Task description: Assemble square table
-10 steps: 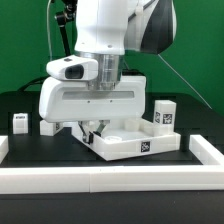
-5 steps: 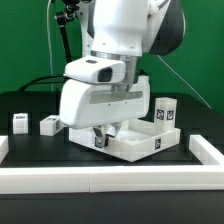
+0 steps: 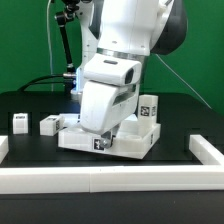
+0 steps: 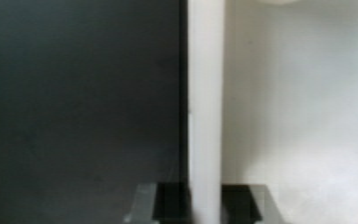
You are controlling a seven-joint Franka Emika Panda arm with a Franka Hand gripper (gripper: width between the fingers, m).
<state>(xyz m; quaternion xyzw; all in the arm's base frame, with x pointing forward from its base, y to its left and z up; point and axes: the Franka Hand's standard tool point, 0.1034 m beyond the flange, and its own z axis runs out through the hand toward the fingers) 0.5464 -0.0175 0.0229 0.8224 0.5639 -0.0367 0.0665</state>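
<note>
The white square table top (image 3: 136,144) lies on the black surface in the middle of the exterior view, turned at an angle. My gripper (image 3: 98,134) reaches down at the middle of its near side, by a tag, and is mostly hidden under the white hand. In the wrist view the gripper (image 4: 202,206) is shut on the top's raised rim (image 4: 206,90), a dark finger (image 4: 160,204) on each side. Two tagged legs (image 3: 20,121) (image 3: 48,124) lie at the exterior view's left. A third leg (image 3: 148,108) stands at the slab's far right corner.
A long white rail (image 3: 110,179) borders the front of the black surface, with raised ends at the exterior view's left (image 3: 3,148) and right (image 3: 205,150). A black stand with cables (image 3: 65,50) rises behind the arm.
The arm has swung toward the exterior view's right while holding the rim, and the table top has turned and slid toward the exterior view's left. The far right leg shifted left with it.
</note>
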